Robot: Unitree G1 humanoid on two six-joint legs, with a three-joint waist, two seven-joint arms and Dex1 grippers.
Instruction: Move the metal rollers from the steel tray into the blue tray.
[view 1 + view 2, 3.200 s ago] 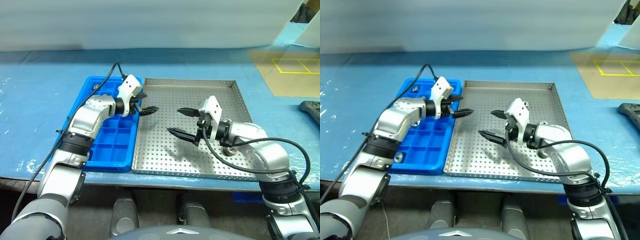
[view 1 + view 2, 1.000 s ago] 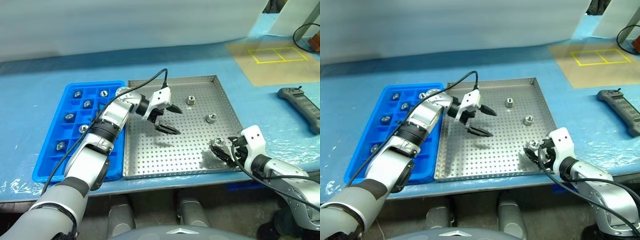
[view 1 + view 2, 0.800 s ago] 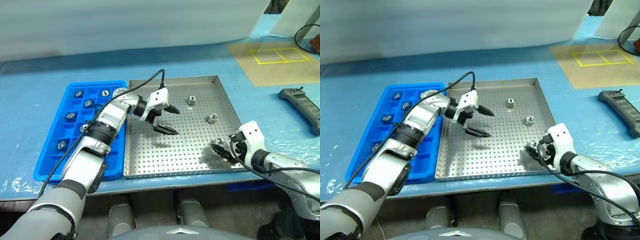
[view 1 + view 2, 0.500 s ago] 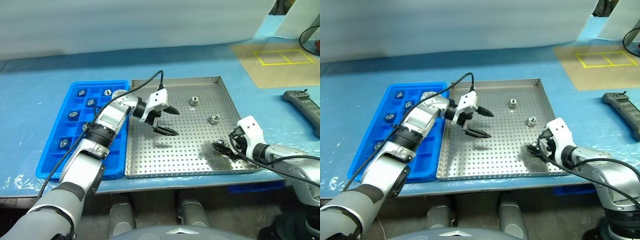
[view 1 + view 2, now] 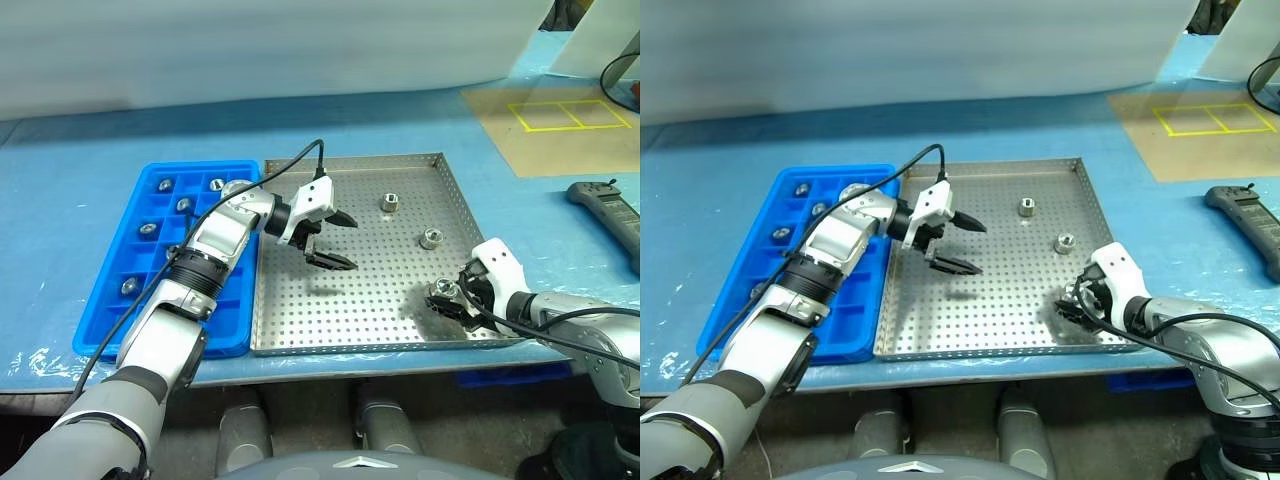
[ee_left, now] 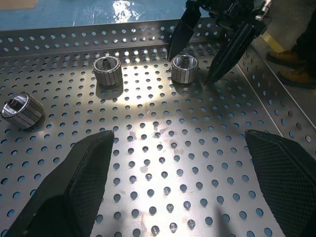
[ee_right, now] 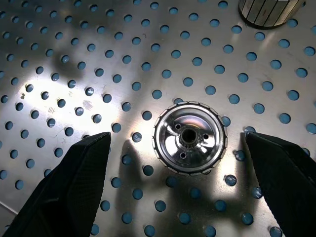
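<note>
The steel tray [image 5: 350, 160] holds three metal rollers: one at the back [image 5: 391, 201], one at mid-right [image 5: 432, 238] and one near the front right corner [image 5: 443, 291]. My right gripper [image 7: 177, 140] is open and points down, its fingers [image 7: 74, 177] on either side of the front roller [image 7: 190, 137] with gaps on both sides. The left wrist view shows this roller [image 6: 184, 68] as well. Over the steel tray's left part my left gripper [image 5: 352, 244] hangs open and empty. The blue tray [image 5: 110, 300] lies to the left with several rollers [image 5: 186, 204] in its compartments.
A black handheld device [image 5: 605, 205] lies on the blue-covered table to the right. A tan patch with yellow tape [image 5: 555, 112] is at the back right. A black cable [image 5: 300, 160] arcs from my left wrist. A person's shoes [image 6: 296, 74] stand beyond the tray.
Over three seconds my right gripper went from mid-tray down to the front right roller and tipped downward over it. The left gripper moved from the blue tray's edge over the steel tray, then held still.
</note>
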